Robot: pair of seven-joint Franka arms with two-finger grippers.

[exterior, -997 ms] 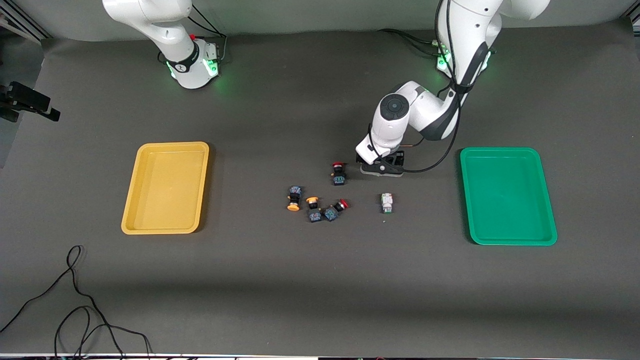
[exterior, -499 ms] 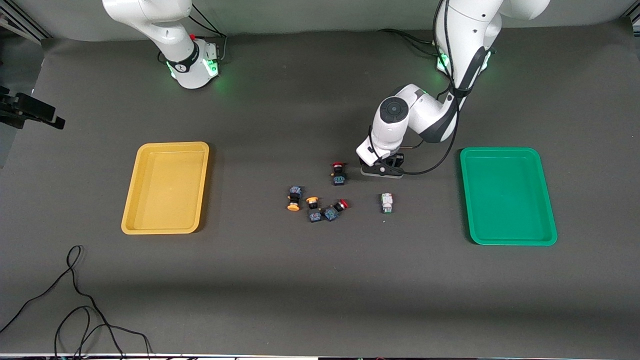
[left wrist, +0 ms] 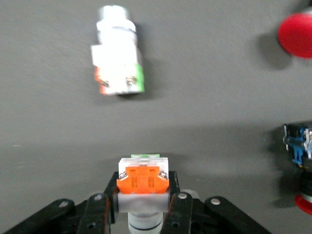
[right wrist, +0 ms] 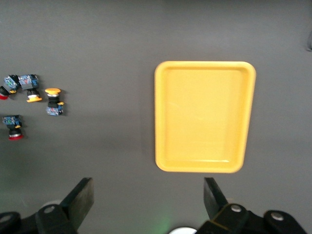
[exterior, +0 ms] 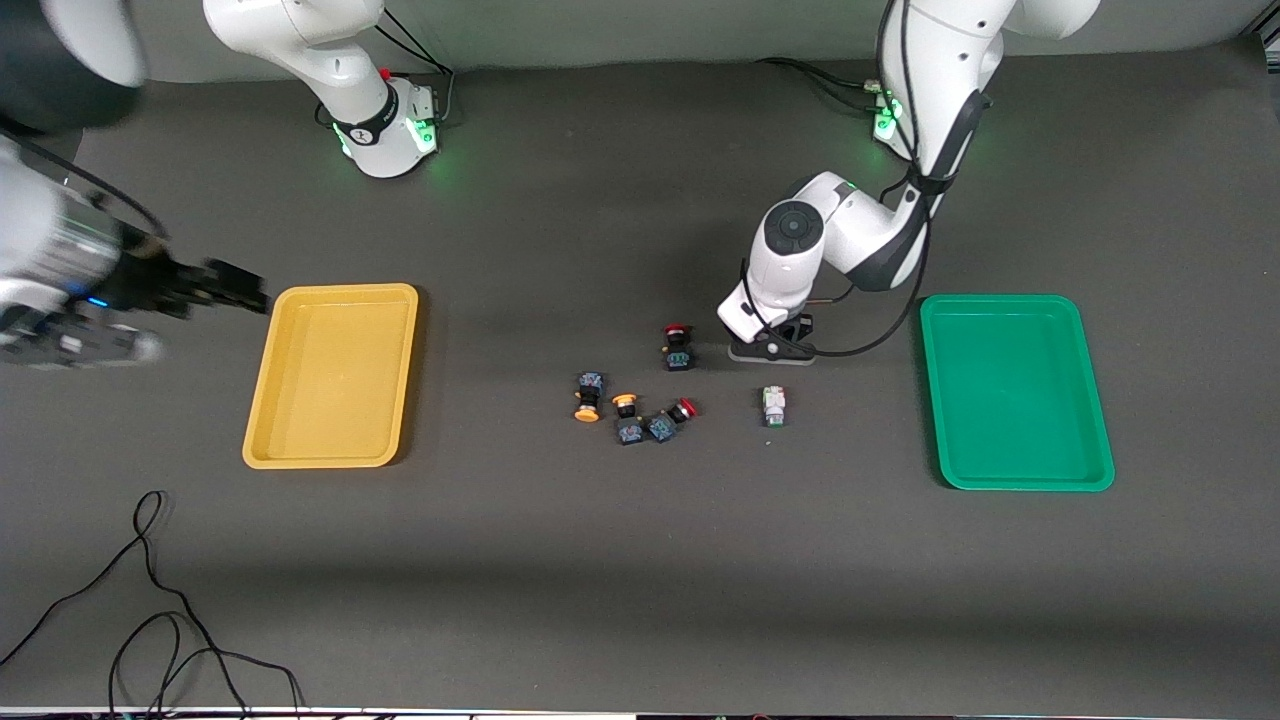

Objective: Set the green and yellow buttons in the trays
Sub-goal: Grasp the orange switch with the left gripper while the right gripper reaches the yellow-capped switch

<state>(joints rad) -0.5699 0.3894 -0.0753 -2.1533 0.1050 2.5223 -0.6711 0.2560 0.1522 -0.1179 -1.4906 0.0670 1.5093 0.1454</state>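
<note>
Left gripper point(left wrist: 143, 202) low at the table, fingers clamped on an orange-marked white button point(left wrist: 142, 181), green-marked white button point(left wrist: 118, 63) lying just ahead, right gripper point(right wrist: 148, 197) wide open and empty over the table beside the yellow tray point(right wrist: 204, 117)

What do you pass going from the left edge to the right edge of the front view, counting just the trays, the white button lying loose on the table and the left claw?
Yellow tray → left claw, shut on an orange-marked white button → loose green-marked white button → green tray.
</note>
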